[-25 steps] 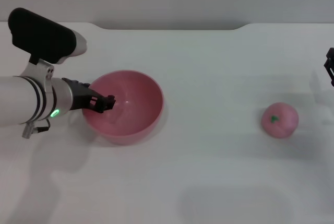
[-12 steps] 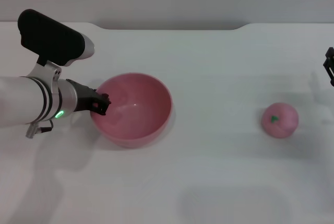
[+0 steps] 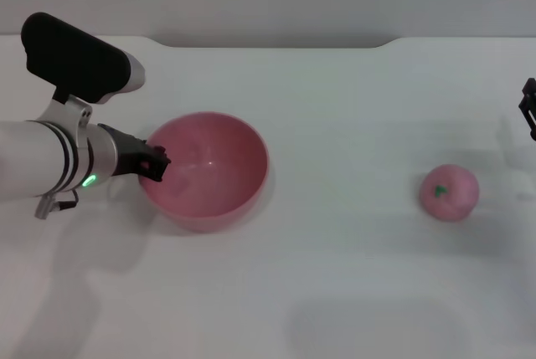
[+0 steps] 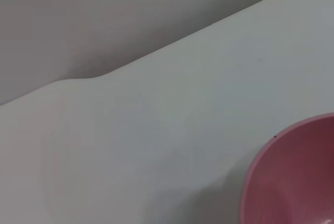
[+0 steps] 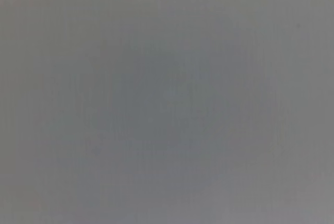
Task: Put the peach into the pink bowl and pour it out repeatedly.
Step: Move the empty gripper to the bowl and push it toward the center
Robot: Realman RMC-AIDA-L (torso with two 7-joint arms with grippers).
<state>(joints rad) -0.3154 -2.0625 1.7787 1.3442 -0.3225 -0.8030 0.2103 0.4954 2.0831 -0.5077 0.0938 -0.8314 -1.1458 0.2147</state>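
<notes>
Left end effector [image 3: 153, 164]: at the near-left rim of the pink bowl [image 3: 205, 171]; its dark fingertips sit right at the rim, and they look clamped on the bowl wall, though I cannot see the inner pad clearly.
Right end effector [image 3: 529, 108]: parked at the far right edge of the table [image 3: 335, 100], only a sliver in my head view; I cannot tell how its jaws stand.
Pink bowl: upright on the table, left of centre, with nothing inside that I can see; the left wrist view shows only a curve of its rim.
Peach [image 3: 449, 192]: on the table well to the right, far from the bowl, leaf mark facing up, touched by nothing.
Step, as I judge it: empty bowl just gripped by the rim, peach waiting to be fetched.
Handling, peach: I expect it to be light and smooth and ready to roll; I would close across its widest middle from above.
Handling, bowl: glossy, thin plastic, likely slippery; a rim pinch may let it swing, so I would tip slowly.
</notes>
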